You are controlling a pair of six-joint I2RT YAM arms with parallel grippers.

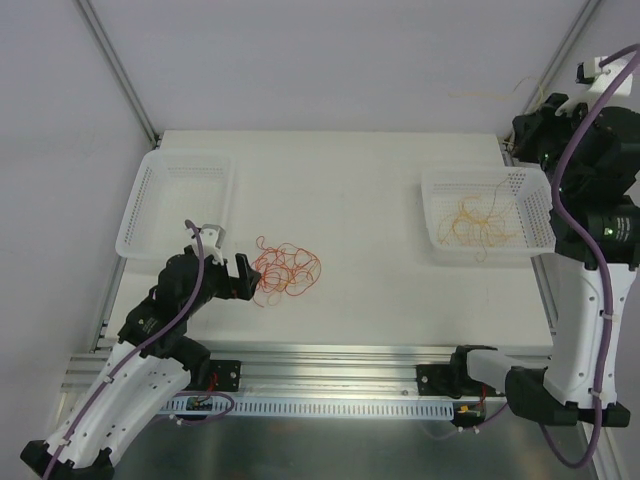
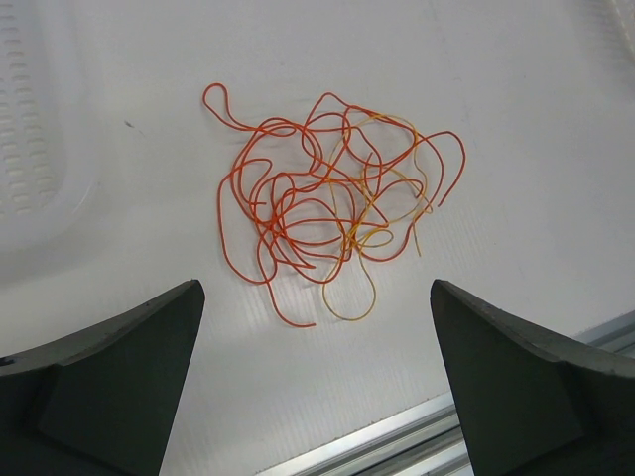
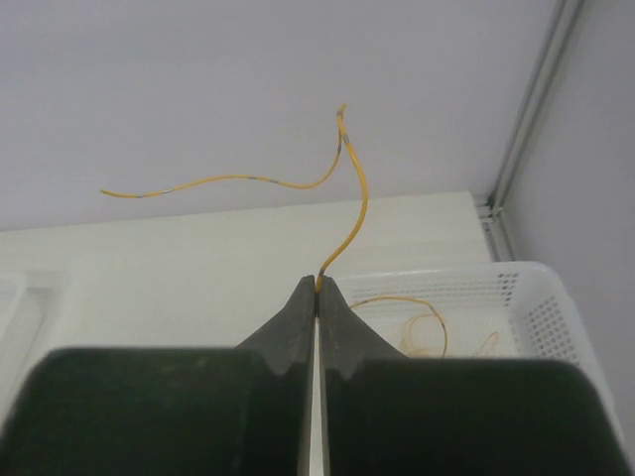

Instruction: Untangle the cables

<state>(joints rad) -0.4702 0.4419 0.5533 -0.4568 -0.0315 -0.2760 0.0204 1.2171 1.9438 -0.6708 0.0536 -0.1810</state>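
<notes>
Cables [image 1: 287, 271] sit tangled on the surface [image 1: 380, 180] below, just beside my left pincer [image 1: 232, 258]. Left wrist: I see it released, tangle ahead. Right wrist: right pincer [image 3: 318, 293] clenched on one yellow strand [image 3: 365, 203], a basket [image 3: 541, 297] below.

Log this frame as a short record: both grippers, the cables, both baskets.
left gripper: open, aimed at the tangle, holding nothing
right gripper: shut on a yellow cable, raised near the right basket
tangle: red and yellow strands looped together on the table
right basket: holds loose cables, yellow
left basket: no cable visible in it
</notes>
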